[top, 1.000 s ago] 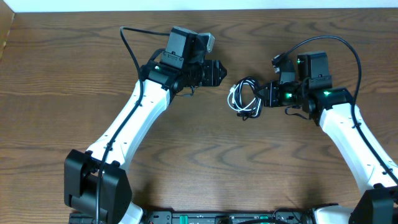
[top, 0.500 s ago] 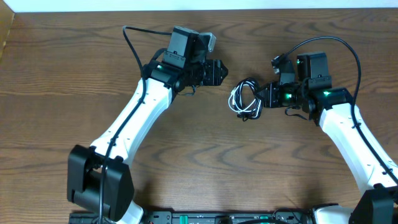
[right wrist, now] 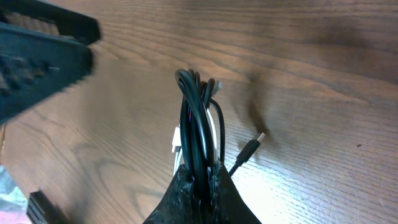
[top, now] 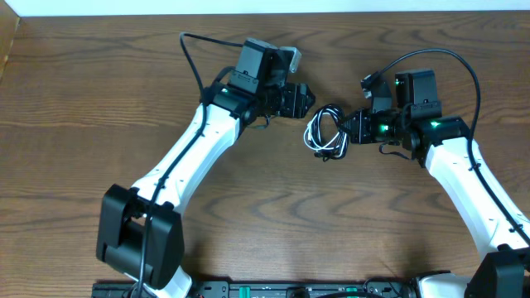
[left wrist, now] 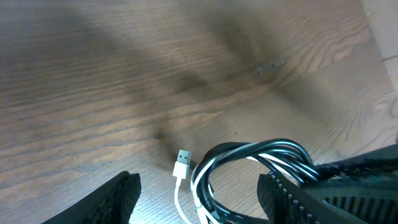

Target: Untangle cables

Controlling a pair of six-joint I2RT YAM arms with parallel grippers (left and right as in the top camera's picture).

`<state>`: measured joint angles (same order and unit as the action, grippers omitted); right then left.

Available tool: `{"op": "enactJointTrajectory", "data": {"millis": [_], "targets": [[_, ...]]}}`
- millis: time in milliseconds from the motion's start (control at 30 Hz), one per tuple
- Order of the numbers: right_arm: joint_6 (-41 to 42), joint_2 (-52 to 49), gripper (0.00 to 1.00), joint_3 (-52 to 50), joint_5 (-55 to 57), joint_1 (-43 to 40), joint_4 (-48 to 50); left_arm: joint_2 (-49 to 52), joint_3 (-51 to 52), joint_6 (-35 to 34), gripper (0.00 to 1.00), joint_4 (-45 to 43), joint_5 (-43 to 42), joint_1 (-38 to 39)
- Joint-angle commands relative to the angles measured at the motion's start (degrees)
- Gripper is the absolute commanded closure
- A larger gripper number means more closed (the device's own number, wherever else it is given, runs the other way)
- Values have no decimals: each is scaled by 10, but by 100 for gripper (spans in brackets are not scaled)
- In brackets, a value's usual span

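The cables (top: pixel 320 132), one black and one white, form a small coil together at the table's middle right. My right gripper (top: pixel 349 130) is shut on the coil's right side and holds it upright; the right wrist view shows the loops (right wrist: pixel 195 118) rising from its fingertips (right wrist: pixel 200 182), with a black plug (right wrist: pixel 250 150) hanging in the air. My left gripper (top: pixel 307 101) hangs open just up-left of the coil. In the left wrist view the coil (left wrist: pixel 249 153) and a white plug (left wrist: pixel 183 157) lie ahead, between the spread fingers (left wrist: pixel 118 198) of the left gripper (left wrist: pixel 198 202).
Brown wooden table (top: pixel 248 207); its back edge (top: pixel 124 14) meets a white wall. Thick black wires (top: pixel 464 66) loop above the left arm (top: pixel 192 50) and the right arm. The left gripper's finger (right wrist: pixel 43 53) shows at the upper left of the right wrist view.
My left arm has swung right toward the coil, and its jaws have spread wider. The right gripper and the coil have stayed put.
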<state>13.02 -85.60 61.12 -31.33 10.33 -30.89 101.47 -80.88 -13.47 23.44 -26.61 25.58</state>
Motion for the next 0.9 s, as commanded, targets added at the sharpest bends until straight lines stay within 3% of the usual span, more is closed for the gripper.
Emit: {"op": "enactJointTrajectory", "data": {"millis": [0,233,433,867], "targets": [[2,13,99,10,-21,3,0,18,-7,10,34,-6,7,-1],[-4,13,99,10,-30,3,0,21,-7,11,29,-15,7,-1],[-4,13,99,10,-30,3,-2,22,-7,65,29,-33,-61,-1],[-5,13,99,10,-38,3,-2,24,-2,160,30,0,-106,-1]]}}
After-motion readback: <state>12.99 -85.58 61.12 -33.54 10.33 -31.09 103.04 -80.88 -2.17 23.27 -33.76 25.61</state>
